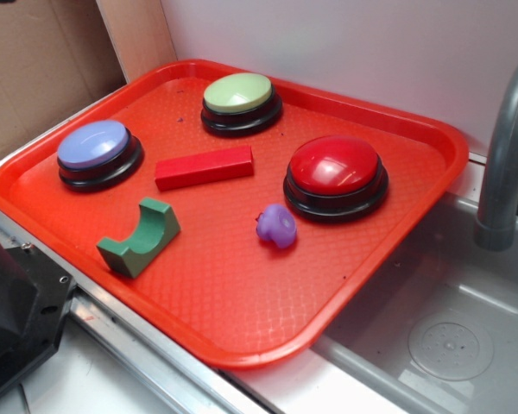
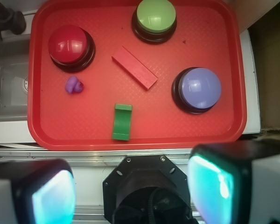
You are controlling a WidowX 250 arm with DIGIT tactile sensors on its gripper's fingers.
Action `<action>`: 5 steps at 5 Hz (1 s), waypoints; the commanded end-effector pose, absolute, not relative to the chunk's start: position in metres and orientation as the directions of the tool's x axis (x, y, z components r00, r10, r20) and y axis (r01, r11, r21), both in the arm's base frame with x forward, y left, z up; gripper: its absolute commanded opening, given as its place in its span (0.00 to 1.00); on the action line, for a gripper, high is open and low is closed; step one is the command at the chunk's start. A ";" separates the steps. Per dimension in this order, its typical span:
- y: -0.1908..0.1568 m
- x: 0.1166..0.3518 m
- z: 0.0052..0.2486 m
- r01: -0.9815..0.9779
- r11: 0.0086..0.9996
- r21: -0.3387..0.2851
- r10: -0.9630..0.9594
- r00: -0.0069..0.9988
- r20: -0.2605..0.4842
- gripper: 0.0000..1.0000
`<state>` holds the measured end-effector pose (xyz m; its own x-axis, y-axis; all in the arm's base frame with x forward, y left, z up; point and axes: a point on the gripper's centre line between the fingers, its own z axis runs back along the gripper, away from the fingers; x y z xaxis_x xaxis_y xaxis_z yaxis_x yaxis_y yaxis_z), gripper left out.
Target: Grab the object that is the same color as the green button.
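A small dark green block with an arch cut-out [image 1: 140, 236] lies on the red tray [image 1: 242, 328] near its front left edge; in the wrist view the block [image 2: 122, 122] sits near the tray's near edge. The green button [image 1: 238, 101], a pale yellow-green dome on a black base, stands at the tray's back; it also shows in the wrist view [image 2: 155, 18]. My gripper [image 2: 133, 186] is open and empty, high above and short of the tray, over the robot base. It is not in the exterior view.
On the tray are a lavender-blue button [image 1: 98, 153], a red button [image 1: 336, 176], a red rectangular bar [image 1: 204, 166] and a small purple lump [image 1: 277, 226]. A sink [image 1: 440, 328] with a grey faucet [image 1: 505, 147] lies to the right. The black robot base [image 1: 13, 319] is at front left.
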<state>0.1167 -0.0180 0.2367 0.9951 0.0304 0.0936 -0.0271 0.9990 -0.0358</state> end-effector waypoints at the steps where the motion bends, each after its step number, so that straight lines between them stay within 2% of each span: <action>1: -0.018 0.117 0.237 -0.027 0.999 -0.036 0.030 0.995 0.094 1.00; 3: -0.031 0.115 0.169 -0.149 0.988 -0.038 0.152 0.984 0.096 1.00; 5: -0.040 0.135 0.085 -0.160 0.987 -0.006 0.160 0.987 0.010 1.00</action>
